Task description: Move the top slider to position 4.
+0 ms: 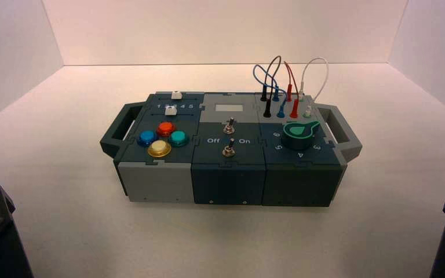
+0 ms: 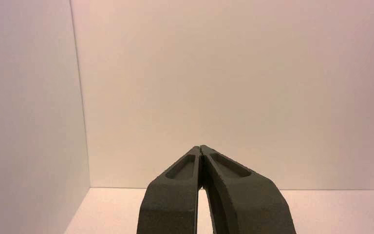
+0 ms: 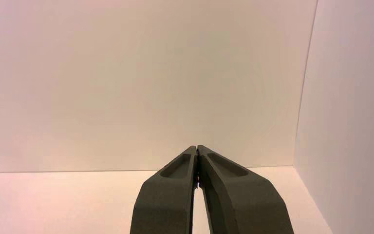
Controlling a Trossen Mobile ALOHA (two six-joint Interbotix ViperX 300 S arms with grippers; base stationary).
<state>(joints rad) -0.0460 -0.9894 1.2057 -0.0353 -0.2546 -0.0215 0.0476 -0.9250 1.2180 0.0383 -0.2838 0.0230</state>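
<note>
pale tabletop (image 1: 226, 240), dark teal and grey box (image 1: 156, 182) lying on it, side handles flanking the box

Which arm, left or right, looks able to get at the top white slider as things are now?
Probably the left: the top slider sits on the box's far left part, and nothing lies over it. The left gripper is shut, so it would likely push.

Left of your box (image 1: 227, 182): the sliders, top slider (image 1: 177, 95) behind bottom slider (image 1: 171, 110), your row of numerals (image 1: 175, 106) between them.
Before those sliders: your four round buttons (image 1: 178, 138), clustered.
Middle: your display window (image 1: 229, 108) behind two switches (image 1: 229, 126), one before the other.
Right: your wires (image 1: 295, 98) behind the knob (image 1: 299, 135).
</note>
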